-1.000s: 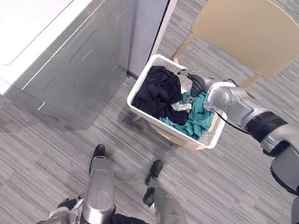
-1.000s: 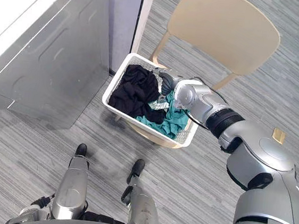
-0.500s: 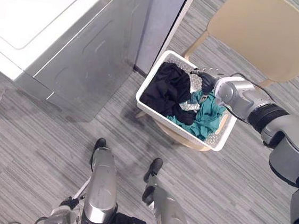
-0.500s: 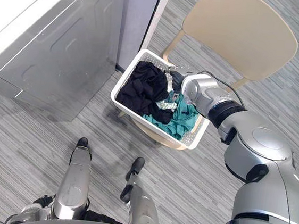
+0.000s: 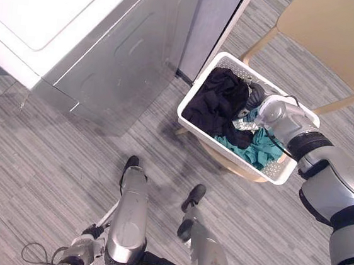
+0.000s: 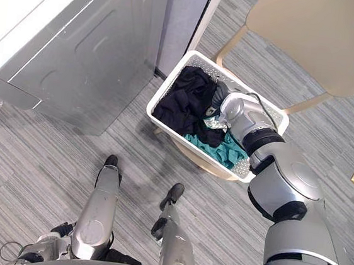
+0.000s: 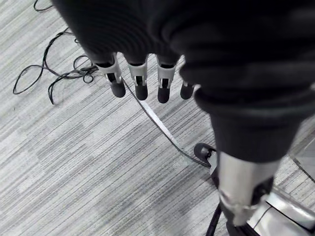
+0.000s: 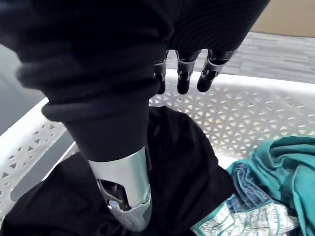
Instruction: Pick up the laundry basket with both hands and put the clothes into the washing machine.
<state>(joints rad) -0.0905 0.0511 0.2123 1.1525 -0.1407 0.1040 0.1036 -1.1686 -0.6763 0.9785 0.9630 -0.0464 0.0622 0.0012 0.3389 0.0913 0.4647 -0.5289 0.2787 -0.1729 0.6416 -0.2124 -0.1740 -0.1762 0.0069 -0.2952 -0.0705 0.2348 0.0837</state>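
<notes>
A white laundry basket [image 5: 225,147] rests on a round tan seat beside the washing machine [image 5: 103,49]. Inside lie a black garment [image 5: 217,102] and teal clothes [image 5: 262,149], with a patterned piece between them. My right hand [image 5: 255,95] reaches into the basket near its far wall. Its fingers [image 8: 183,74] hang straight above the black garment [image 8: 182,152] and hold nothing, with the perforated basket wall [image 8: 246,115] behind them. My left hand [image 7: 140,84] hangs low at my side over the floor, fingers straight.
The washing machine has a white top [image 5: 45,5] and a silver-grey side. A tan chair [image 5: 339,32] stands behind the basket. Grey striped flooring lies between me and the basket.
The whole picture has shifted, so the camera moved. My right hand has come down into the basket from above its far rim and now sits a little further over the black garment.
</notes>
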